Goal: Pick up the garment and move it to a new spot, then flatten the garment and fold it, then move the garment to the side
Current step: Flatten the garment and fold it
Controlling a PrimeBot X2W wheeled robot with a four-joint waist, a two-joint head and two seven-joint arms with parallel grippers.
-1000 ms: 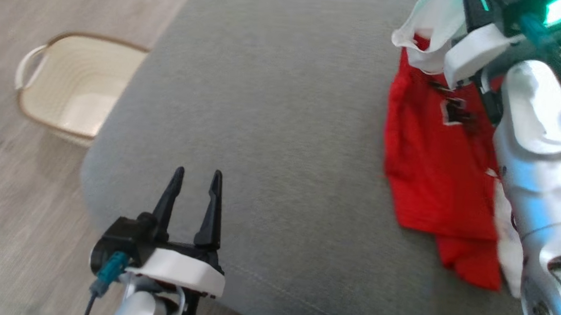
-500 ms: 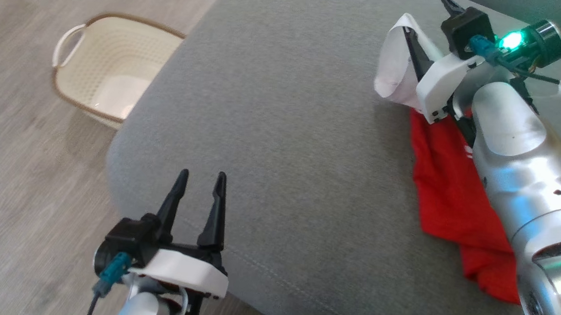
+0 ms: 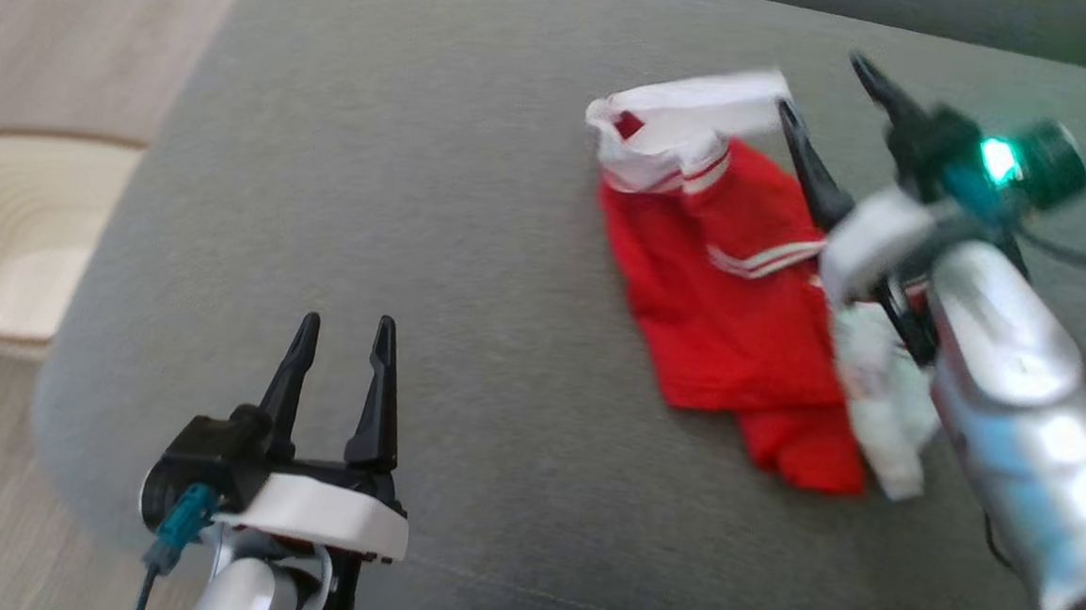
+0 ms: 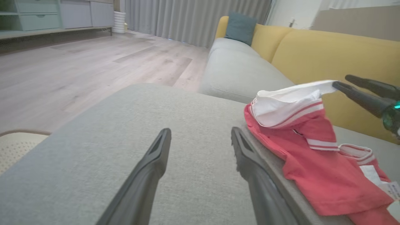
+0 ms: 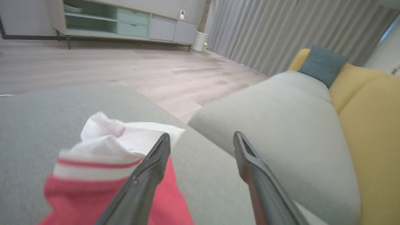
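Head view, crumpled red-and-white garment (image 3: 731, 307) on grey woven cushion (image 3: 455, 196), left fingers (image 3: 378, 380) and right fingers (image 3: 810, 175) spread, empty.

Cams: head high, wrists low
Head looks down on grey fabric seat (image 3: 471, 244); both wrist cams skim it close, sharing crumpled red-and-white garment (image 4: 312, 162).

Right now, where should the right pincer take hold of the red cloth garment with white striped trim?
Probably the red garment's right-hand part, the red cloth with striped trim by the white sleeve. Come from the right, where the open right pincer sits beside the white flap.
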